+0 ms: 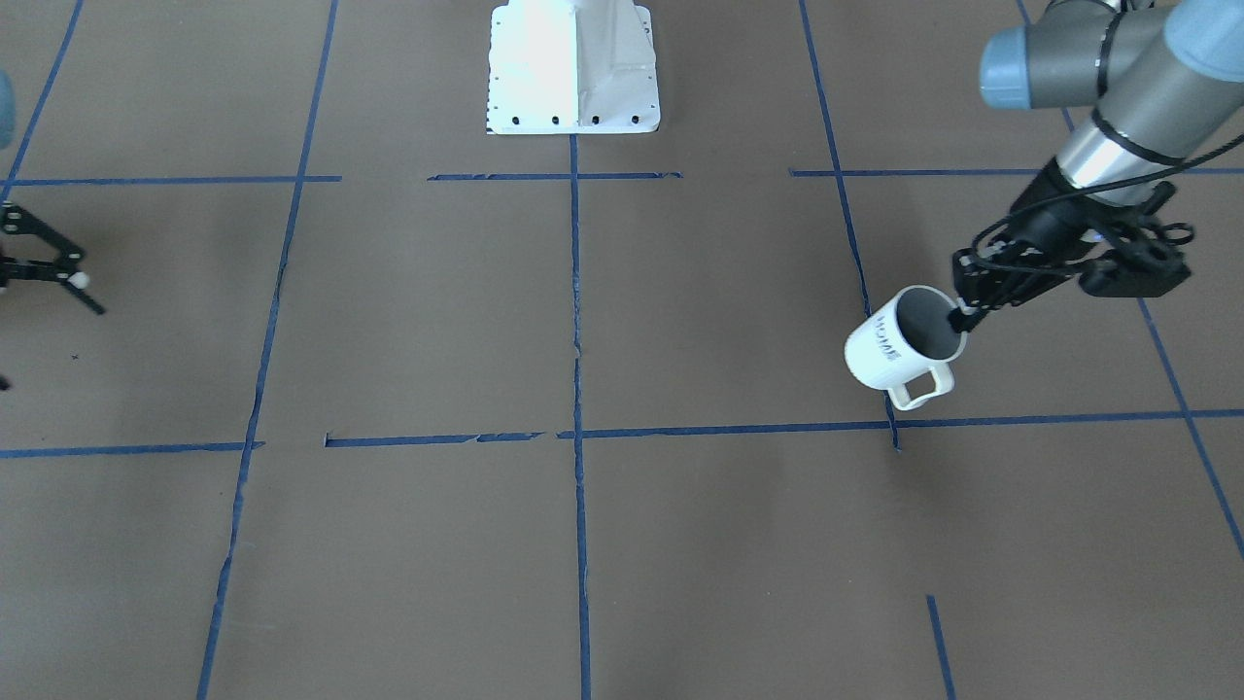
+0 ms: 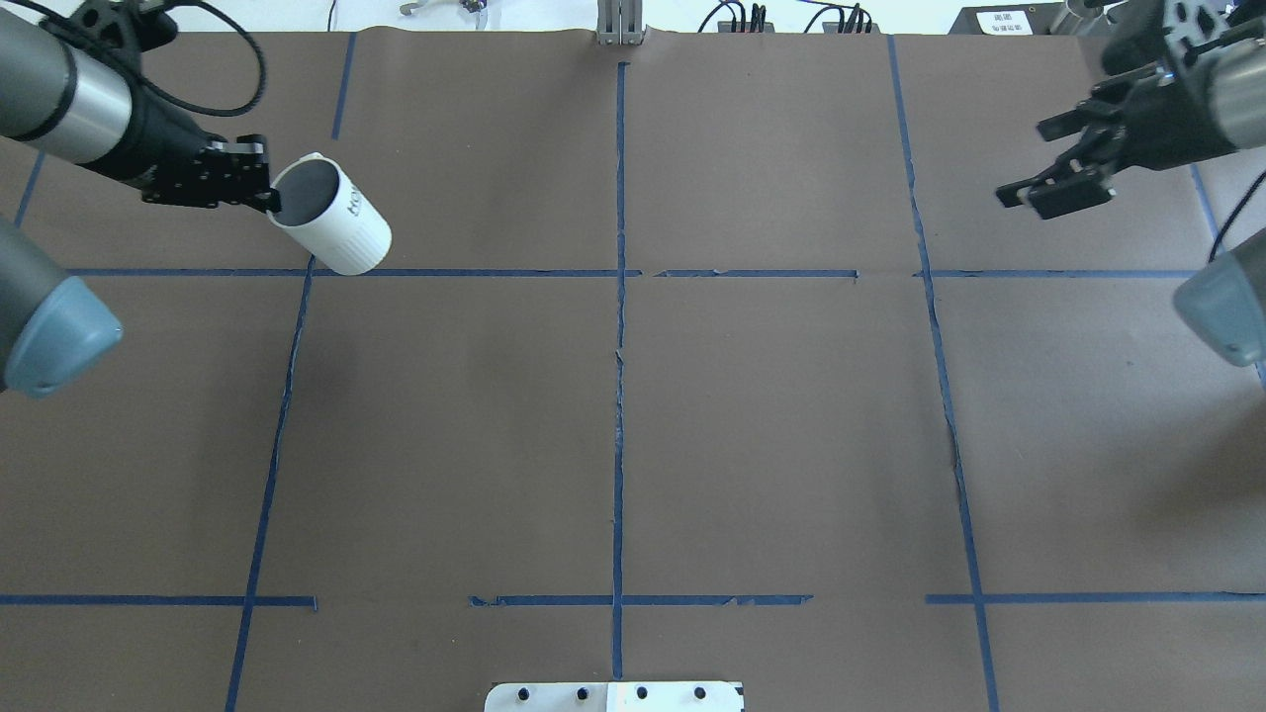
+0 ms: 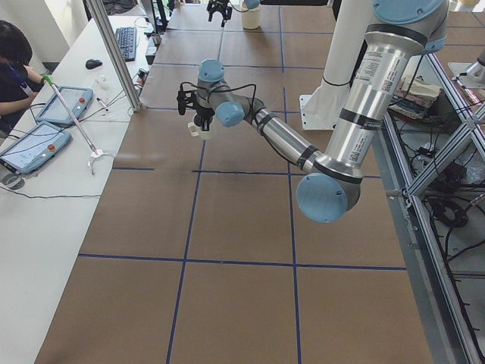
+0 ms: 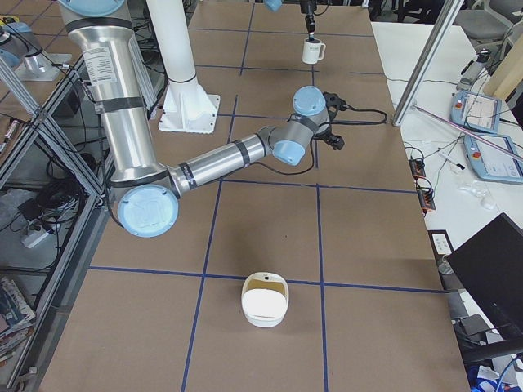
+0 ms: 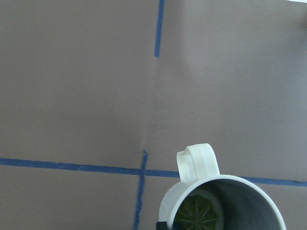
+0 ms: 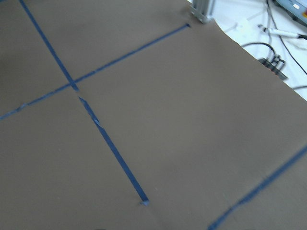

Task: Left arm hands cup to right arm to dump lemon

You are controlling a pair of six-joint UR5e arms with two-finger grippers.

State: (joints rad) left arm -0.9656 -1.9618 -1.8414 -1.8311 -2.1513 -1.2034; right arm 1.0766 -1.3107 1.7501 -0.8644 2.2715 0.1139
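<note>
The white "HOME" cup point(image 1: 892, 348) hangs above the table on my left side. My left gripper point(image 1: 964, 316) is shut on its rim, about a quarter turn from the loop handle point(image 1: 923, 387). In the overhead view the cup point(image 2: 341, 222) shows its grey inside beside my left gripper point(image 2: 259, 193). The left wrist view shows the cup point(image 5: 261, 199) from above with a yellow-green lemon slice point(image 5: 197, 213) lying inside. My right gripper point(image 2: 1029, 163) is open and empty, far off on my right side, and shows at the front view's left edge point(image 1: 68, 277).
Brown table point(image 2: 771, 415) with a grid of blue tape lines. The white robot base point(image 1: 573, 68) stands at the middle of my side. A white bowl-like container point(image 4: 264, 300) sits at the table's end on my right. An operator's desk with tablets point(image 3: 45, 125) runs along the far side.
</note>
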